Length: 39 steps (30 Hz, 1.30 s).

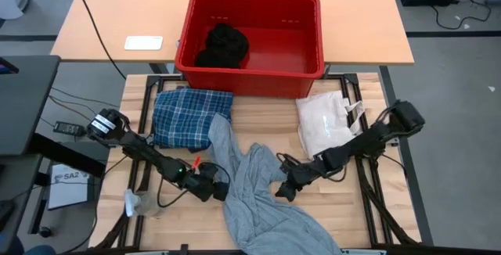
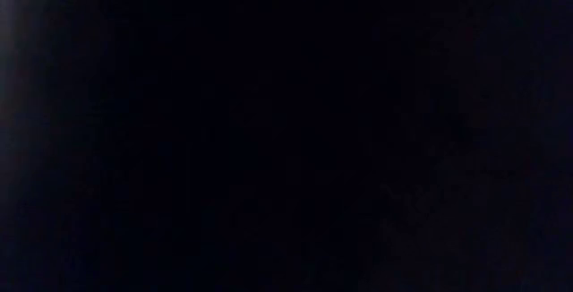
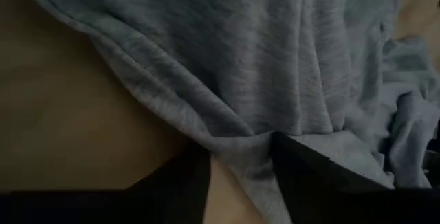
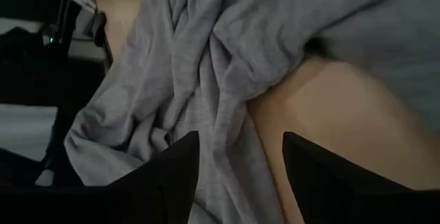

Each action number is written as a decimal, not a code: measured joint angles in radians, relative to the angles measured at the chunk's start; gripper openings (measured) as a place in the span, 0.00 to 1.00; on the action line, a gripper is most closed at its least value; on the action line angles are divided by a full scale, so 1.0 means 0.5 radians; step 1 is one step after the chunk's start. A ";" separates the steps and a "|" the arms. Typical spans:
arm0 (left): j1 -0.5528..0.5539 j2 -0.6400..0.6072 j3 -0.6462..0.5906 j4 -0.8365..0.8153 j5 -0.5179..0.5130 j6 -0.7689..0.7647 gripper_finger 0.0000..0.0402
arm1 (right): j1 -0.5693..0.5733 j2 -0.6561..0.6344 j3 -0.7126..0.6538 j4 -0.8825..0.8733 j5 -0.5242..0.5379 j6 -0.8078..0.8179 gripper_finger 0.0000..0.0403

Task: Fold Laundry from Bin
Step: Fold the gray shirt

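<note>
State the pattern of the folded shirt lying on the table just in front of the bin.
Blue-and-white plaid; the shirt shows best in the high view.

A white fabric bag (image 1: 322, 122) with cords is seen lying on the wooden table (image 1: 258, 118), beyond the right claw (image 1: 283, 192) and well apart from it. A small pale scrap (image 1: 133, 202) is found near the left claw (image 1: 221, 191), on its outer side at the table's edge. A white flat device (image 1: 144, 43) is laid on the tan desk (image 1: 117, 20), far beyond that claw.
</note>
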 joint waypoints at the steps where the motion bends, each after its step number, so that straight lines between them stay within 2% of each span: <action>1: 0.000 0.000 0.000 0.001 0.001 0.002 0.36 | -0.006 0.054 0.002 0.065 -0.040 -0.009 0.53; 8: -0.024 0.003 -0.005 0.098 0.026 0.061 0.09 | -0.013 0.409 0.021 0.581 -0.182 0.015 0.52; 12: -0.042 0.003 -0.005 0.111 0.072 0.061 0.02 | -0.018 0.542 0.117 0.638 -0.248 -0.034 0.47; 15: -0.047 0.003 -0.005 0.126 0.088 0.062 0.03 | -0.045 0.601 0.192 0.638 -0.304 -0.028 0.35; 19: -0.056 -0.025 -0.005 0.159 0.089 0.158 0.04 | -0.065 0.568 0.232 0.531 -0.319 -0.033 0.06; 22: -0.055 -0.087 -0.003 0.218 0.050 0.267 0.03 | -0.078 0.490 0.229 0.301 -0.258 0.033 0.03; 25: -0.042 -0.182 -0.004 0.248 -0.059 0.357 0.02 | -0.082 0.342 0.224 -0.086 -0.155 0.022 0.02; 31: 0.035 -0.428 -0.004 0.241 -0.387 0.715 0.03 | -0.042 -0.178 0.226 -0.930 0.163 -0.001 0.01; 34: 0.112 -0.532 -0.002 0.224 -0.546 0.828 0.08 | -0.022 -0.452 0.229 -1.301 0.284 0.028 0.01; 39: 0.201 -0.605 -0.002 -0.157 -0.500 0.826 0.20 | 0.065 -0.807 0.229 -1.990 0.429 0.263 0.00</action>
